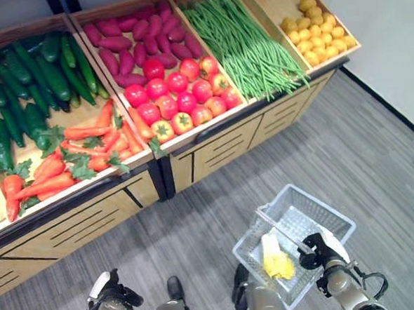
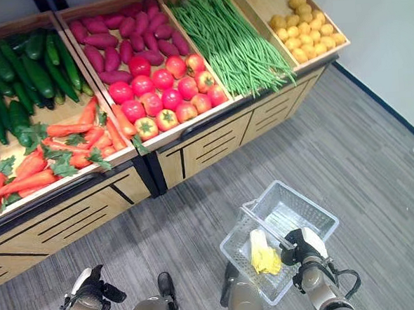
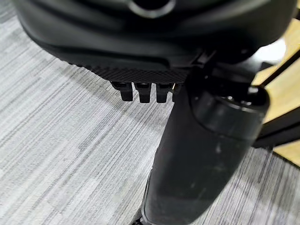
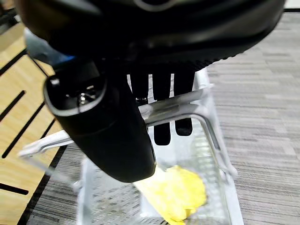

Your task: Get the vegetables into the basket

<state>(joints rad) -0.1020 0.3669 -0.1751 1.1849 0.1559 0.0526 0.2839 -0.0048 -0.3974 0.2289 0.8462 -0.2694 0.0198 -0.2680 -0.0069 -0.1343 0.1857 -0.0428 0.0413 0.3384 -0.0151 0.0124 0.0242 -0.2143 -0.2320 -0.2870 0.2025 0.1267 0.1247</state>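
At 5 o'clock in the head views, the right hand (image 4: pixel 164 108) hooks its fingers around the handle (image 4: pixel 187 105) of the clear basket (image 1: pixel 330 221), which holds a yellow-white vegetable (image 1: pixel 275 260). The left hand (image 1: pixel 109 296) hangs at 7 o'clock, fingers spread and empty. Risk: the hooked handle may slip, tipping out the basket; the carrots (image 1: pixel 67 160) lie at 10 o'clock.

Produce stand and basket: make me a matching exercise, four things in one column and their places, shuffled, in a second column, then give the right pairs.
Things
1. tomatoes
2. green beans
3. carrots
4. yellow vegetable

Places
A. in the clear basket that the right hand holds by its handle
B. the bin between the purple sweet potatoes' bin and the small yellow fruit
C. the front of the cucumbers' bin
D. just in front of the purple sweet potatoes, in the same bin

Pairs: 1-D, 2-B, 3-C, 4-A
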